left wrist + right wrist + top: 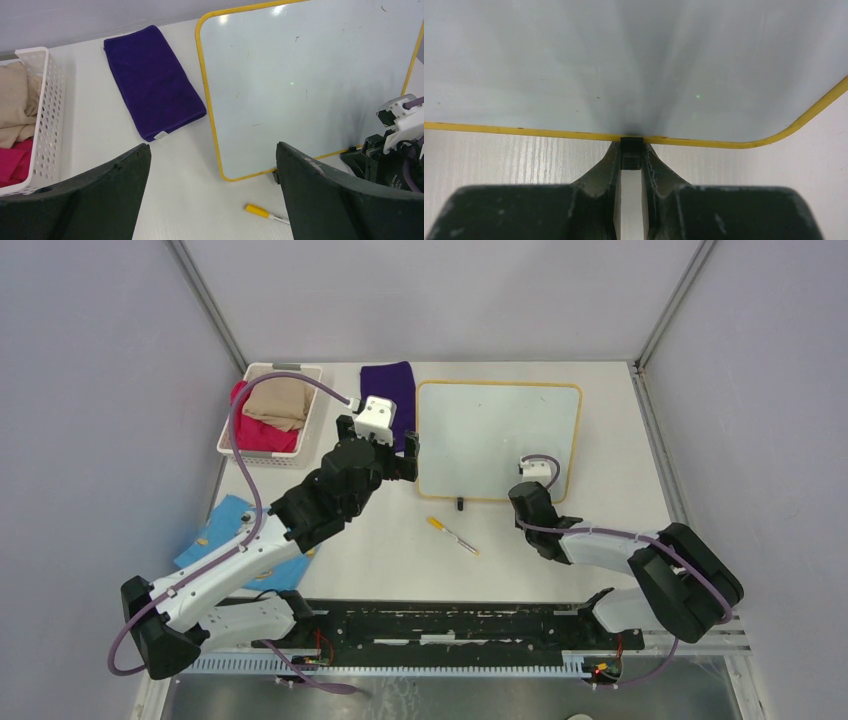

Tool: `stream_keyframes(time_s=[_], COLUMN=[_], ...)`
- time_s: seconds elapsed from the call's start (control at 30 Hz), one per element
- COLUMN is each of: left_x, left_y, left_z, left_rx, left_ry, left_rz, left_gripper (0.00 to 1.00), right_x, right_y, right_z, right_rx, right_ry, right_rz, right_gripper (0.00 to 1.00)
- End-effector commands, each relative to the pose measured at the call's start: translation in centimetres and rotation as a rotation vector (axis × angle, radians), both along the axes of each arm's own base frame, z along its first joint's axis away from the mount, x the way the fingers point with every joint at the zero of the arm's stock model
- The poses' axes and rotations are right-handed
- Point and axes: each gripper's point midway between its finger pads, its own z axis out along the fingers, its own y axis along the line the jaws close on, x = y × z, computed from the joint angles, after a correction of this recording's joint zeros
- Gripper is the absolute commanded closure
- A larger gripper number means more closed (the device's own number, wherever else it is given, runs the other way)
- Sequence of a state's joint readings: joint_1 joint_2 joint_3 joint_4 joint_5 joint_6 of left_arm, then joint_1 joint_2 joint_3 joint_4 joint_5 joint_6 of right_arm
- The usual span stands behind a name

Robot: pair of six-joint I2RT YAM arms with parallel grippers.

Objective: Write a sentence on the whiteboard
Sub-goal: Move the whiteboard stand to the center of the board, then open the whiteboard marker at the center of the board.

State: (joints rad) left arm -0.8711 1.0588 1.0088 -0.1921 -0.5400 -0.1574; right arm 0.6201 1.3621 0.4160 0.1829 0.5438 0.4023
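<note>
The right pincer point(631, 162), nearest the lens in the right wrist view, is clamping its nearly closed jaws on a small black foot point(631, 150) that is projecting from the yellow-framed near edge of the whiteboard point(634, 60). The left pincer point(212, 150) is hanging with its jaws fully apart, holding nothing, over the whiteboard's left edge.

The whiteboard point(498, 440) is lying flat on the counter point(560, 540), towards the far edge and right of centre. A yellow-capped marker point(452, 536) is lying loose on the counter, near the board's near edge but apart from it. A purple cloth point(388, 390) is lying just beside the board's left edge. A white basket point(232, 435) holding beige and pink fabric is sitting at the far left corner. A blue cloth point(225, 525) is lying by the left edge.

In the top view the left arm is covering part of the blue cloth and the near end of the purple cloth, and the right wrist is hiding the gripped foot. Only the right wrist view is showing that grip close up. The left wrist view is showing the purple cloth whole.
</note>
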Motion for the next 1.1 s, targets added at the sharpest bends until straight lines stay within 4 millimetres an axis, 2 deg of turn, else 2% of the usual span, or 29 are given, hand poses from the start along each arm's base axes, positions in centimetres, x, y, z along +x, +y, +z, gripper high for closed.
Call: stream_keyframes(time_s=[0.0, 0.13, 0.33, 0.47, 0.53, 0.63, 0.8, 0.87, 1.07], left_x=[0.1, 0.1, -0.1, -0.4, -0.6, -0.8, -0.9, -0.9, -0.7], left_y=[-0.5, -0.5, -0.7, -0.7, -0.7, -0.4, 0.7, 1.3, 2.1], left_z=[2.2, 2.1, 2.3, 2.5, 2.7, 3.3, 4.0, 4.1, 4.2], left_rx=[-0.087, -0.085, -0.093, -0.098, -0.108, -0.131, -0.163, -0.165, -0.156], left_ry=[-0.019, -0.019, -0.021, -0.027, -0.032, -0.045, -0.082, -0.095, -0.112], left_rz=[0.006, 0.006, -0.009, -0.015, -0.018, -0.014, 0.02, 0.045, 0.08], left_gripper=[0.01, 0.01, 0.0, 0.0, 0.0, 0.0, 0.0, 0.0, 0.0], right_x=[-0.2, -0.2, -0.6, -2.1, -3.0, -4.6, -6.6, -6.5, -6.5], right_y=[0.6, 0.8, 1.3, 2.2, 3.3, 6.1, 9.9, 11.7, 15.3], right_z=[0.4, 1.1, 3.2, 5.3, 6.5, 7.9, 7.5, 7.6, 7.1], right_rx=[0.002, 0.024, 0.077, 0.134, 0.156, 0.18, 0.116, 0.105, 0.058], right_ry=[0.001, -0.012, -0.039, -0.06, -0.081, -0.108, -0.07, -0.07, -0.024], right_rz=[0.045, 0.05, 0.075, 0.151, 0.239, 0.434, 0.67, 0.733, 0.859], right_gripper=[0.84, 0.63, 0.48, 0.46, 0.46, 0.47, 0.47, 0.47, 0.47])
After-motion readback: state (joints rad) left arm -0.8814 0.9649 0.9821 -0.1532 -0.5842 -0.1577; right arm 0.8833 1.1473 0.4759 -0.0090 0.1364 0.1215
